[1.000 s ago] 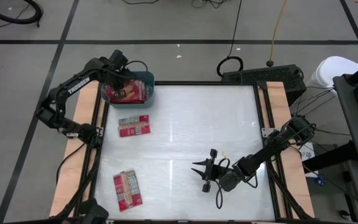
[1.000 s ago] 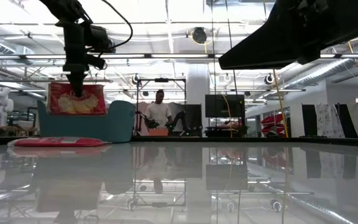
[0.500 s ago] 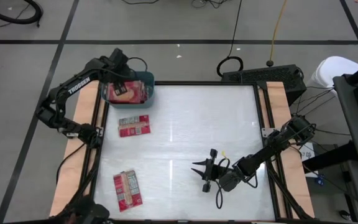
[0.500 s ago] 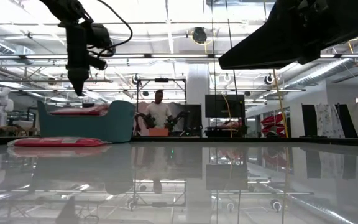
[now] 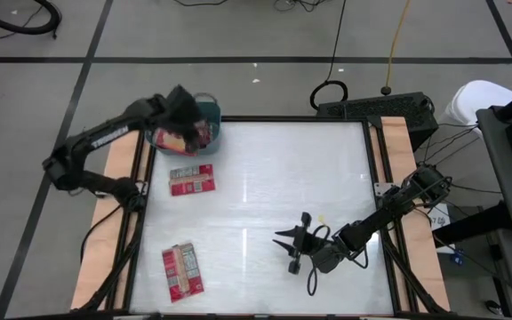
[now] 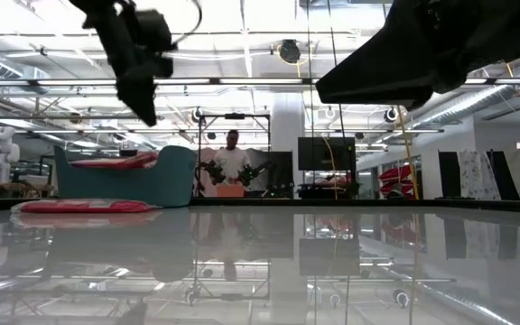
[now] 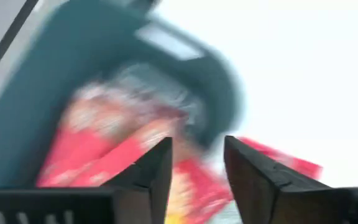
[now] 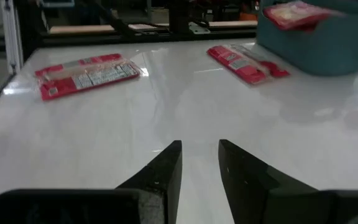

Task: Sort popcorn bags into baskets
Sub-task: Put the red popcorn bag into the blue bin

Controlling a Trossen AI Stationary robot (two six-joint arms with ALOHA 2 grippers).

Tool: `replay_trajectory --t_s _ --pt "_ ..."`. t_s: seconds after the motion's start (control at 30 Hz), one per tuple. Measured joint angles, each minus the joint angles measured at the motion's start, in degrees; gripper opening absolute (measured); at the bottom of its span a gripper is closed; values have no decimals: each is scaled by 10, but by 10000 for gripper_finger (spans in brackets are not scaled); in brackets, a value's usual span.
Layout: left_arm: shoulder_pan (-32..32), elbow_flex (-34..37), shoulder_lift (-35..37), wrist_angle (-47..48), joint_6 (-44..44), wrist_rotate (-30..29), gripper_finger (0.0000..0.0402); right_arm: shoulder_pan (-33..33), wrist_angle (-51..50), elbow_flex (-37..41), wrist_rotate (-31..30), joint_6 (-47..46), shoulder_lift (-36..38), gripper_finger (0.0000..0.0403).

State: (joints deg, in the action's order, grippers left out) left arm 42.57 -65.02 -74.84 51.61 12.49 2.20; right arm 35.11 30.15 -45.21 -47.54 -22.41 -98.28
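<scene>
The teal basket [image 5: 213, 117] stands at the table's far left corner, with red popcorn bags [image 5: 178, 139] lying in it, one on top [image 6: 116, 162]. My left gripper [image 7: 197, 163] hovers open just above the basket [image 7: 55, 74], nothing between its fingers. Two more bags lie flat on the table, one close to the basket [image 5: 191, 180] and one near the front left [image 5: 182, 271]. My right gripper [image 5: 293, 251] waits low over the table's near middle, open and empty [image 8: 194, 158].
The right arm [image 6: 441, 45] fills the low view's upper right. Bare white tabletop [image 5: 283, 169] spreads between the two grippers. Wooden rails [image 5: 398, 142] run along the left and right sides. A person [image 6: 231, 161] stands in the room far behind the table.
My left gripper held a bag upright above the basket, then opened and let it go. The bag has dropped and lies flat on the others in the basket. The gripper has since swung toward the table's right and tipped.
</scene>
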Motion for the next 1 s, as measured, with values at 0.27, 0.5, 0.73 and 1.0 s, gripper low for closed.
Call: replay_trajectory --t_s 0.27,0.5,0.73,1.0 --pt "-226 187 176 -171 -83 -1 99 -13 0 -3 0 -117 -4 98" --pt "-433 379 303 -341 -185 -140 97 -64 -1 -89 60 -81 -45 98" --pt "-601 467 311 -398 -303 -295 97 -103 -38 -201 151 16 -110 98" --pt "-720 480 253 -398 -433 -422 97 -123 -97 -300 180 19 -188 98"
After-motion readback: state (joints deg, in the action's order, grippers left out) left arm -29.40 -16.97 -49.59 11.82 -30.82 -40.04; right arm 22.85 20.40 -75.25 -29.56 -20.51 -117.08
